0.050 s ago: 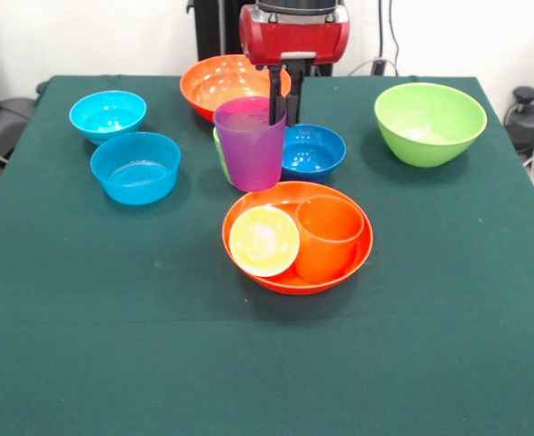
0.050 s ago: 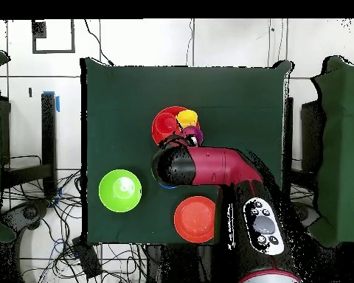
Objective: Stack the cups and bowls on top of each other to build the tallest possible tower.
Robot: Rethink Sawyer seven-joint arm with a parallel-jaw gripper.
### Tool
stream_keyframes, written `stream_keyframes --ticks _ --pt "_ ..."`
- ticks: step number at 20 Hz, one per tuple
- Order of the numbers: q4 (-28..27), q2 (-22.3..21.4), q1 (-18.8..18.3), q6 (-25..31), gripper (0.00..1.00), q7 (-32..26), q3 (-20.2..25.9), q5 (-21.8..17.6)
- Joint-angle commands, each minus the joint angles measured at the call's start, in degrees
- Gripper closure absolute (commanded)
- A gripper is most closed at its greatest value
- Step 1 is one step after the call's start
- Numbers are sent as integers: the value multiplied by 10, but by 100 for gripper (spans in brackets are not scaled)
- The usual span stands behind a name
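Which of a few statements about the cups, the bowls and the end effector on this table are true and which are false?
1. The purple cup is held by the end effector. True.
2. The orange cup sits in the lime green bowl. False: it stands in the near orange bowl.
3. The yellow cup lies tipped inside that orange bowl. True.
4. The two light blue bowls are stacked. False: they sit apart, side by side.
5. The dark blue bowl is empty. True.

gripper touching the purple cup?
Touching. In the front view the gripper has one finger inside the purple cup and the other outside its rim, and the cup hangs tilted clear of the table.
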Motion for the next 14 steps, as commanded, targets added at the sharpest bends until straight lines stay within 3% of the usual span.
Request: stream_keyframes --ticks 1,14 --pt "21 24 5 -34 100 78 26 -2" --pt "33 30 13 -64 100 96 22 2"
